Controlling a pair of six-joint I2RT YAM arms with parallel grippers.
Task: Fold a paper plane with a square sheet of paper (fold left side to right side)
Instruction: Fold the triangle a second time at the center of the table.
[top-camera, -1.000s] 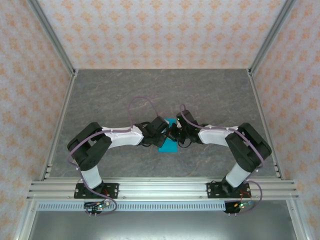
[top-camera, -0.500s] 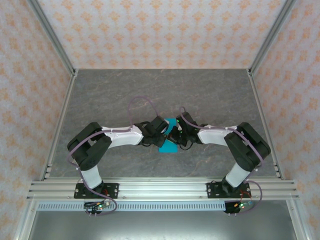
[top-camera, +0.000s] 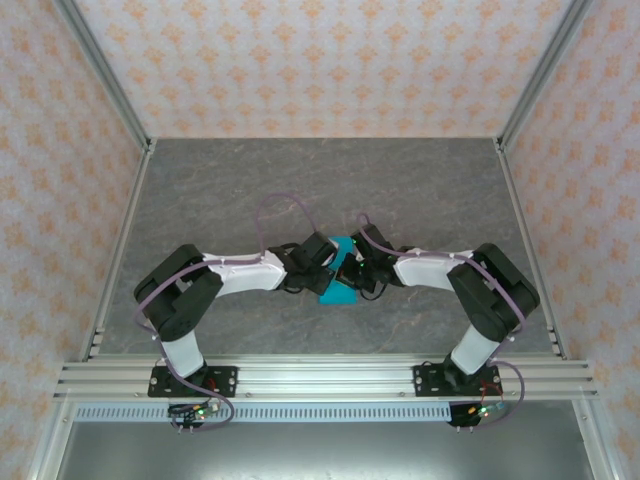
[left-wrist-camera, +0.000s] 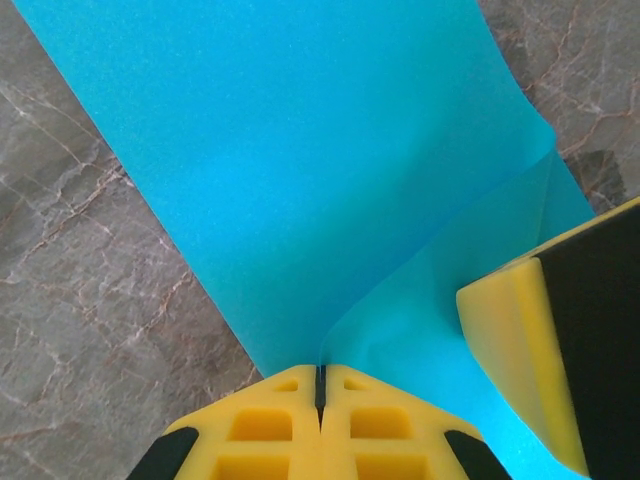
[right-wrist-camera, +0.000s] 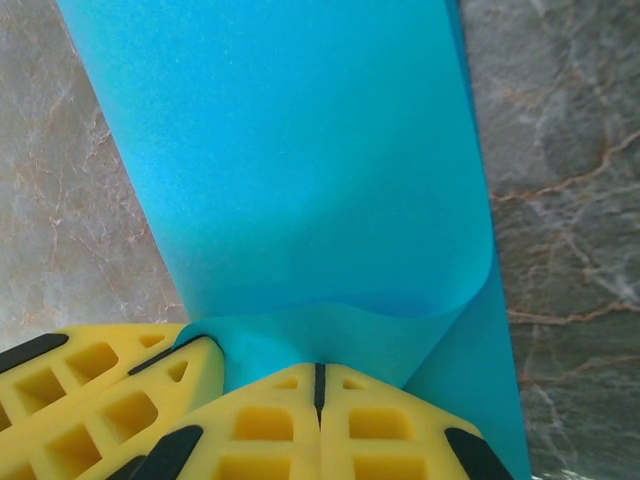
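The square sheet of paper (top-camera: 338, 290) is bright cyan and lies mid-table between the two arms, one side lifted and curling over the flat part. In the left wrist view my left gripper (left-wrist-camera: 320, 370) is shut, pinching the raised edge of the sheet (left-wrist-camera: 300, 160). A yellow finger of the right gripper (left-wrist-camera: 520, 350) stands close beside it. My right gripper (right-wrist-camera: 320, 367) is also shut on that lifted edge, with the curled sheet (right-wrist-camera: 290, 170) arching ahead of it. The left gripper's fingers (right-wrist-camera: 100, 395) sit just to its left. From above, the left gripper (top-camera: 332, 262) and right gripper (top-camera: 350, 268) almost touch.
The grey marbled table top (top-camera: 230, 190) spreads around the sheet. Aluminium frame rails (top-camera: 320, 375) run along the near edge, and patterned walls (top-camera: 320, 60) close in the back and sides.
The right gripper has crept slightly right, down and toward the near edge, carrying the lifted paper edge a bit further over. Both stay shut.
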